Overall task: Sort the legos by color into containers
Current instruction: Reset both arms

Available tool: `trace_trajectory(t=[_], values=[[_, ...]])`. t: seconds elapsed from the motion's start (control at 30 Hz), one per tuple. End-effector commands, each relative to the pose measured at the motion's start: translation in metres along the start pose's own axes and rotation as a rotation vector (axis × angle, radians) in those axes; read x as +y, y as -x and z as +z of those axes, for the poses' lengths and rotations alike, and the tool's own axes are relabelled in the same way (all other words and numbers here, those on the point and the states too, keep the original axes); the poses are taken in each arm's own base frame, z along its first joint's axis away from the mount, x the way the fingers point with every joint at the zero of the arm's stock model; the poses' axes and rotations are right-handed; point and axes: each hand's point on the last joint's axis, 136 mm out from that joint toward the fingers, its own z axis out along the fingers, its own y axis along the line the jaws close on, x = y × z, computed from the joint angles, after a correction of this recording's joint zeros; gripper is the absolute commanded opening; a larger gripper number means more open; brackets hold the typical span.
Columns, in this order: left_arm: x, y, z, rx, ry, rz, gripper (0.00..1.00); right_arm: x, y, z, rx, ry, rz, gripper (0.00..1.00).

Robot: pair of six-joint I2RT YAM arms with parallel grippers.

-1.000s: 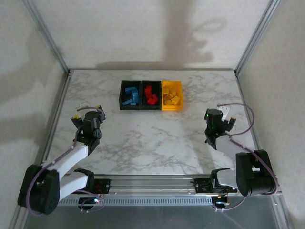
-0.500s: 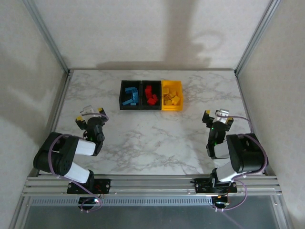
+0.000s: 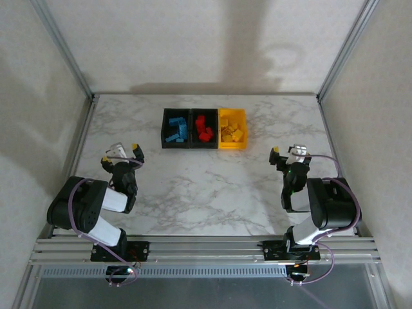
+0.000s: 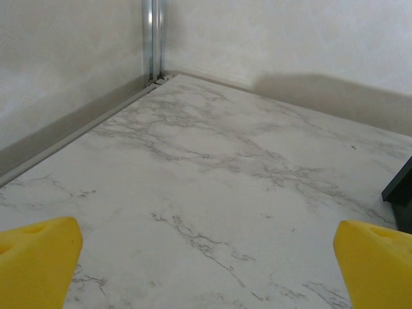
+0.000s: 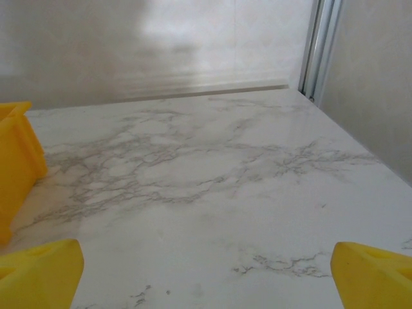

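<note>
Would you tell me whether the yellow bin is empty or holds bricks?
Holds bricks: yellow legos lie inside the yellow bin.

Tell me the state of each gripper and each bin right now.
left gripper: open, holding nothing
right gripper: open, holding nothing
left black bin: holds blue legos
middle black bin: holds red legos
yellow bin: holds yellow legos

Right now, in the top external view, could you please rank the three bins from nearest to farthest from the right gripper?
1. The yellow bin, at the right end of the row, nearest the right gripper.
2. The middle black bin, holding red legos.
3. The left black bin, holding blue legos, farthest.
</note>
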Motion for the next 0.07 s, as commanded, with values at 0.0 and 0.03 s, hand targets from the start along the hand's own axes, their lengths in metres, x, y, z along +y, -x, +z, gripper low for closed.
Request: trace_trajectory(t=[0.0,0.03], values=[[-0.0040,0.0105,-0.0013,-0.045,-0.020,-0.021,0.99,0.0020,0.0097,0.0053,-0.024,0.027,0.013,0.99],[-0.0036,0.0112,-0.0022,-0.050,-0.017,-0.021,0.99,0.0019,0.0100,0.0044,-0.028,0.027,0.012,0.99]])
